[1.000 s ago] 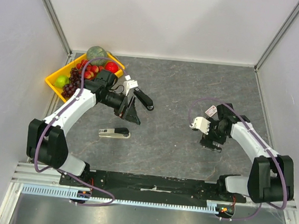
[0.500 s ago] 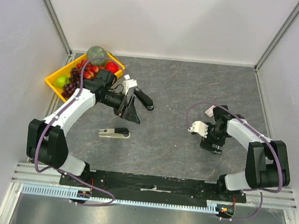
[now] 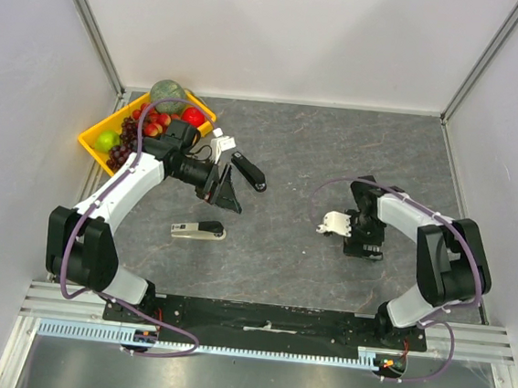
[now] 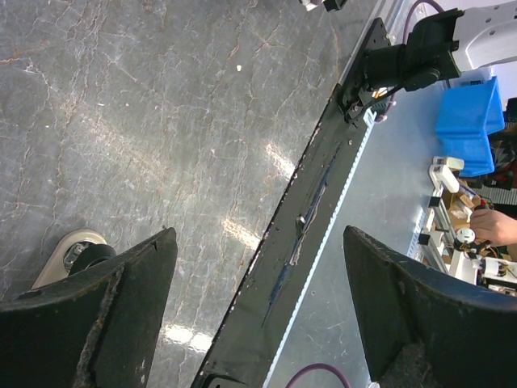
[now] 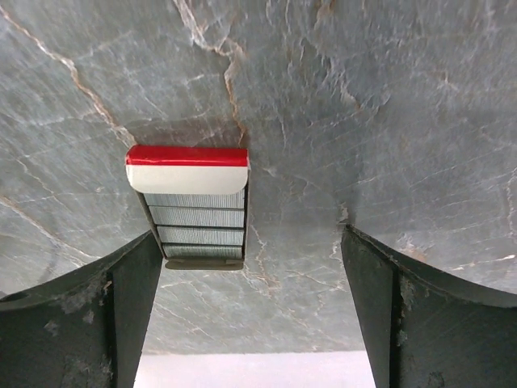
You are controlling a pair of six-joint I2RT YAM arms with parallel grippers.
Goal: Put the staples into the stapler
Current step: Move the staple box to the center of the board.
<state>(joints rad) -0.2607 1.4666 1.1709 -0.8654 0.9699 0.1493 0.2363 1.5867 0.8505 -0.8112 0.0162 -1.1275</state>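
The staples (image 5: 196,217) lie as grey strips in a small tray that sticks out of a white-and-red box (image 5: 187,168) on the table. My right gripper (image 5: 250,236) is open just short of it, the tray close to the left finger (image 5: 129,299). In the top view the right arm covers the box, and the right gripper (image 3: 364,249) is low over the table. A grey-beige stapler (image 3: 198,230) lies left of centre. My left gripper (image 3: 226,194) hovers open just behind it. Only the stapler's end (image 4: 74,246) shows beside the left finger in the left wrist view.
A yellow tray (image 3: 92,145) of fruit sits at the back left. A black elongated object (image 3: 249,171) lies just behind the left gripper. White walls close in the table on three sides.
The right arm's wrist has swung left and down, and the arm now covers the staple box in the top view. The left arm has not moved.
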